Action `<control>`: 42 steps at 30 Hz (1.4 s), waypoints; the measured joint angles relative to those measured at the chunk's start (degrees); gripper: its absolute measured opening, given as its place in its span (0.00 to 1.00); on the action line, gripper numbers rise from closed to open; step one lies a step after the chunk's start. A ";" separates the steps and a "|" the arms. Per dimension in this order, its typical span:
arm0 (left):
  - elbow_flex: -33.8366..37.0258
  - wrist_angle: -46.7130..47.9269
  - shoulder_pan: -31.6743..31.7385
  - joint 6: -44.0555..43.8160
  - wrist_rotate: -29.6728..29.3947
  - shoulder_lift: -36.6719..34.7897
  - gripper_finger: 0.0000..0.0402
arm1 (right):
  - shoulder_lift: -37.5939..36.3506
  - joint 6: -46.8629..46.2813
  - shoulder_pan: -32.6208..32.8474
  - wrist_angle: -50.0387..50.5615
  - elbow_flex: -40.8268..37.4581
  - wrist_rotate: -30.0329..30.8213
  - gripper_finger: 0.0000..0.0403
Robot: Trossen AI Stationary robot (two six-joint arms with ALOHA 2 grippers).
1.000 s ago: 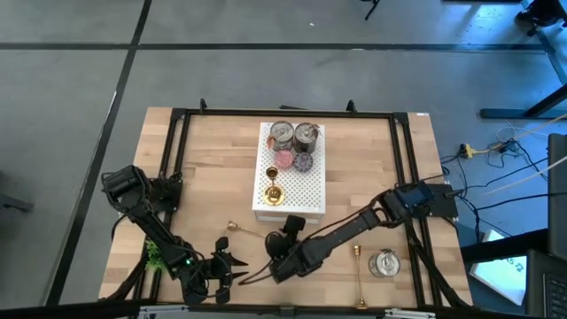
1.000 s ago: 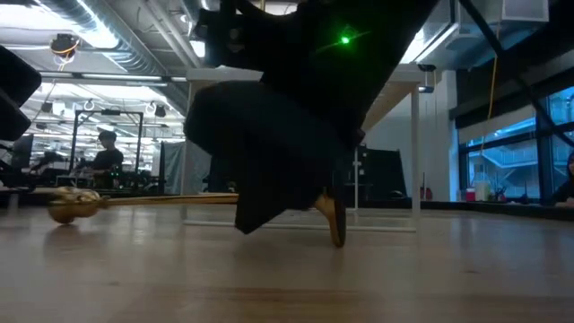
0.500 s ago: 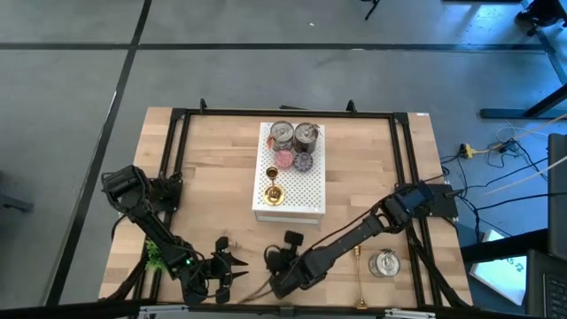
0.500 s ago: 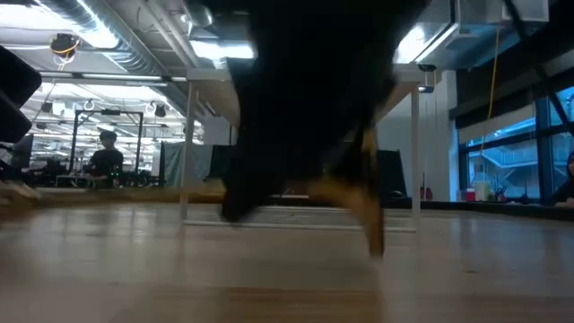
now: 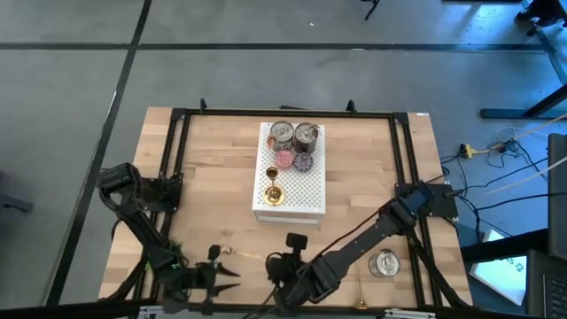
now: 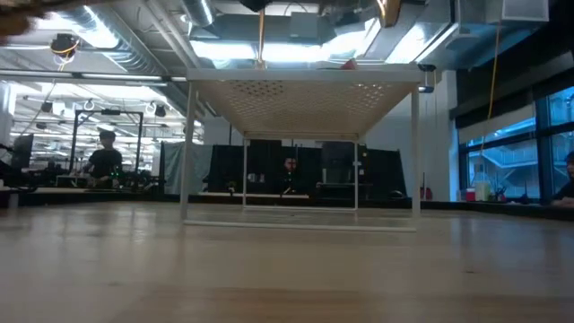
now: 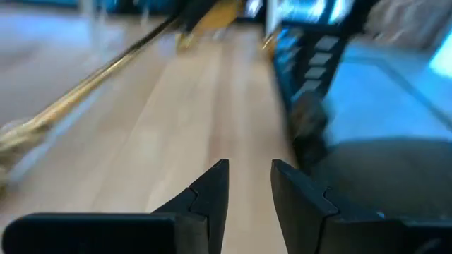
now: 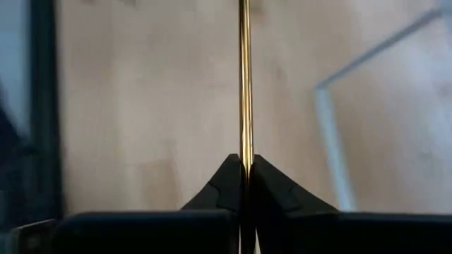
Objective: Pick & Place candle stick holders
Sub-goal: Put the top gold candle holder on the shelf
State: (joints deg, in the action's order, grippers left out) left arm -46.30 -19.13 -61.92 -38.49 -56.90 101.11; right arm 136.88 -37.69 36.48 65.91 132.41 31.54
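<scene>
Brass candle stick holder (image 8: 245,77) between right tool (image 8: 245,173) fingers

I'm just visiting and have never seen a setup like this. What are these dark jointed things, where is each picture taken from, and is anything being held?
They are two robot arms working at a wooden table. One picture looks straight down from above, one looks level across the tabletop, and two come from cameras on the arms' wrists.

From above, both arms reach toward the table's near edge. The right gripper has its fingers shut on the thin gold stem of a long candle stick holder; its wrist picture shows this plainly. The left gripper waits nearby, fingers slightly apart and holding nothing.

In the middle stands a white perforated stand. On it are a short gold holder, two round silver tins and small discs. Another tin and another long holder lie on the wood to the right.
</scene>
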 joint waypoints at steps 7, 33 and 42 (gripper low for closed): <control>-0.31 -29.41 -8.52 34.20 -3.29 -0.27 0.25 | 0.04 -0.90 0.12 2.27 1.21 1.89 0.04; -0.31 -34.60 -1.11 51.74 7.40 -7.36 0.01 | -7.09 -15.59 8.72 20.33 1.21 17.66 0.04; -0.31 -23.74 -2.25 56.91 3.38 -19.90 0.01 | -9.84 -20.24 14.83 23.95 0.24 24.30 0.04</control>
State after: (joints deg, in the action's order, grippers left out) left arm -46.61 -42.87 -64.16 18.42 -53.52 81.21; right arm 127.04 -57.93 51.31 89.85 132.66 55.84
